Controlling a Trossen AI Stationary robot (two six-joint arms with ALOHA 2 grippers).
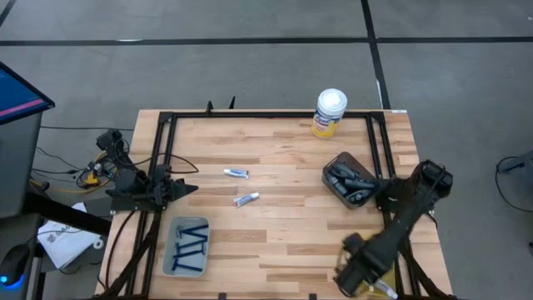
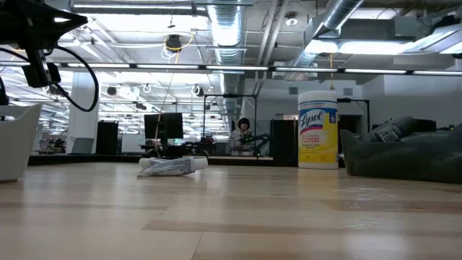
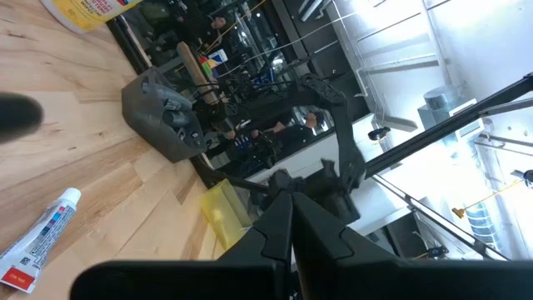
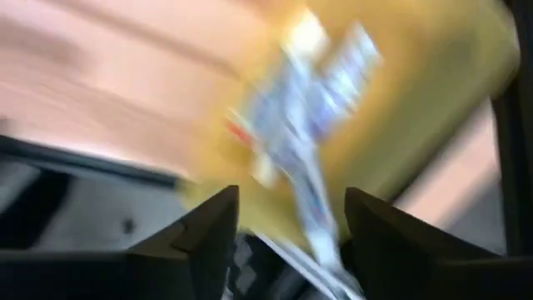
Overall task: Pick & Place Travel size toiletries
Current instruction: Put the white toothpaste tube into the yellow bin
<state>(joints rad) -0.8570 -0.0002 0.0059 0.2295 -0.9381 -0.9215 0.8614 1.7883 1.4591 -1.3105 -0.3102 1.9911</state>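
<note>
The wooden counter (image 1: 283, 233) fills the middle of the high view. At its lower right corner the right hand (image 1: 356, 273) hangs over a yellow tray (image 4: 433, 100). Its fingers stand spread, and in the right wrist view a white tube (image 4: 304, 125) with blue print lies blurred just beyond them, apparently let go into that tray. At the left edge the left hand (image 1: 190, 189) waits, fingers pressed together, holding nothing.

The yellow canister (image 1: 330, 112) stands at the upper edge. The dark tray (image 1: 333, 167) at right centre holds grey oval containers (image 1: 350, 182). The grey tray (image 1: 176, 227) at lower left holds blue razors (image 1: 190, 246).

Two white tubes (image 1: 236, 173), (image 1: 246, 199) lie loose mid-counter. By my judgement the sorting is mostly done, with these two left.
</note>
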